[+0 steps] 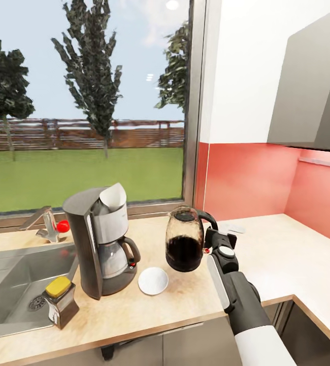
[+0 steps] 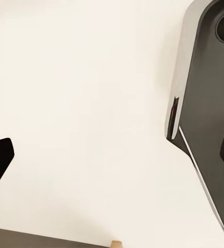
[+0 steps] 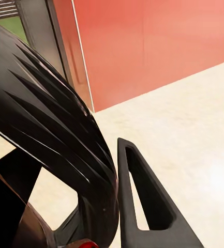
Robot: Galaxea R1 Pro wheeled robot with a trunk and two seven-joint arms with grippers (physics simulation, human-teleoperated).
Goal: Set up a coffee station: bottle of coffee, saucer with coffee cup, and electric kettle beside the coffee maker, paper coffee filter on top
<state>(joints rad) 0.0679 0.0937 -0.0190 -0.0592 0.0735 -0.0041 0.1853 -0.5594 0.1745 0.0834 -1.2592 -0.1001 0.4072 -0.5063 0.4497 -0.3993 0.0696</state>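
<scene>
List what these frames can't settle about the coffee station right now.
- Electric kettle: head view can't tell if its base touches the kitchen countertop.
- Right gripper: at the kettle's handle; the handle covers the fingertips in the head view.
- Left gripper: left wrist view shows open fingers set wide apart and only part of a large dark grey object at the right.
- Saucer: no cup visible on it.

White forearm shell (image 1: pixel 259 345), then glossy black wrist housing with a light grey side strip and round white cap (image 1: pixel 227 251); matte black triangular finger (image 3: pixel 148 199), seemingly with hollow cutout.
</scene>
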